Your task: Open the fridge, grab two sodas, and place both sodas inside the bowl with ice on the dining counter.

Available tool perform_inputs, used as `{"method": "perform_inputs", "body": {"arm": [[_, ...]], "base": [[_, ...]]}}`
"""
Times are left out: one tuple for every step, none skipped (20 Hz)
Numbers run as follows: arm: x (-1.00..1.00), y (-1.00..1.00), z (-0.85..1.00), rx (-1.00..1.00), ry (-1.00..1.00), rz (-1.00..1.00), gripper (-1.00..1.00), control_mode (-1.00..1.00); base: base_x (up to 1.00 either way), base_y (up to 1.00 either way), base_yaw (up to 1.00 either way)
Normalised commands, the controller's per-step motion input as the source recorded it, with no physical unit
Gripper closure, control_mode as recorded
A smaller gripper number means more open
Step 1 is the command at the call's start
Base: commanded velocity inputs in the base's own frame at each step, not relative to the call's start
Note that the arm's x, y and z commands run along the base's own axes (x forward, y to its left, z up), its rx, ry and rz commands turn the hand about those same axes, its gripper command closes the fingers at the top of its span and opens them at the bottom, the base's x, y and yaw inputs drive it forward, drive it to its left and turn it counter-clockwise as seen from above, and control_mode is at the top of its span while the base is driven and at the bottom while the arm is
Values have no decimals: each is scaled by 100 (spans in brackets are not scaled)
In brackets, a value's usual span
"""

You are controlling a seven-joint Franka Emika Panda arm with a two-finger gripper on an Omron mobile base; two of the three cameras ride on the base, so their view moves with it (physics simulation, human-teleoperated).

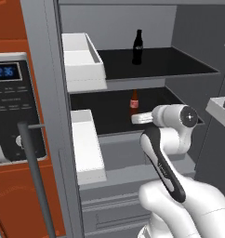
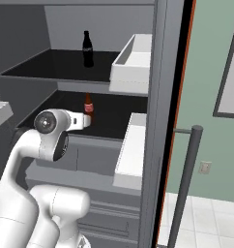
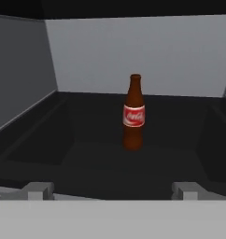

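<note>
fridge [image 1: 49, 93] doors swung wide — shelves reachable | gripper [image 3: 112, 190] unclenched, fingers spread, holding nothing, level with the middle shelf | brown soda [image 3: 134, 113] upright straight ahead, apart — centred for grasp | second soda [image 1: 137, 47] above on upper shelf

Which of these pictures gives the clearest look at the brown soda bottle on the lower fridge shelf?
The hand view: the lower soda bottle stands whole, upright, its red label facing the camera. In the left base view and right base view the arm hides its lower part.
</note>
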Motion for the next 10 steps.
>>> {"method": "perform_inputs", "body": {"arm": [[3,-2,11,0,-3,0,-100,-100],[4,-14,13,0,-3,0,-100,-100],[11,-13,12,0,-2,0,-100,-100],[16,-9,10,0,-1,0,-100,-100],[16,-6,10,0,-2,0,-100,-100],[20,-3,10,0,-2,0,-100,-100],[21,0,9,0,-1,0,-100,-100],[22,0,6,0,0,0,-100,-100],[21,0,2,0,0,0,-100,-100],[22,0,2,0,0,0,-100,-100]], "base": [[0,0,0],[0,0,0],[0,0,0],[0,0,0],[0,0,0],[0,0,0],[0,0,0],[0,0,0],[0,0,0],[0,0,0]]}}
